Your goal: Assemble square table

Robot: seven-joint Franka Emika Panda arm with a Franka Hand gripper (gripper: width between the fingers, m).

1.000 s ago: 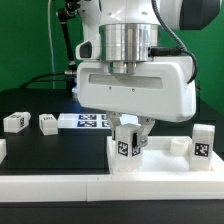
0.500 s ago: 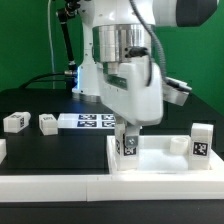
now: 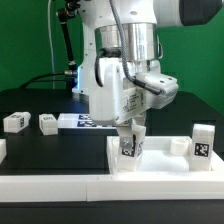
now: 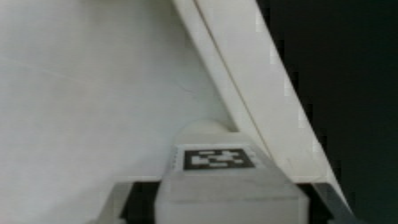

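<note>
**Your claw grips one leg at the panel's corner**

Your two-finger gripper (image 3: pixel 131 129) is drawn in narrow around a small white plastic block leg (image 3: pixel 130 146) that carries a black-and-white square tag. The held leg stands upright at the corner of the large white plastic square panel (image 3: pixel 165 166) nearest the exterior view's left.

In the wrist view, the dark fingers (image 4: pixel 139 205) flank this leg on both sides. The panel's raised rim (image 4: pixel 228 70) runs just beside the leg, with the black table surface (image 4: pixel 338 80) past it. That picture is blurred, so you cannot tell whether the leg's base is seated flush on the panel.

A second tagged white leg (image 3: pixel 203 141) stands upright at the panel's side toward the exterior view's right. Two more white legs, one (image 3: pixel 15 121) and another (image 3: pixel 47 122), rest on the table at that view's left, well apart from the panel. The nearer of them is just beside the marker board (image 3: pixel 88 122). A long white bar (image 3: pixel 50 187) edges the table in front.
</note>
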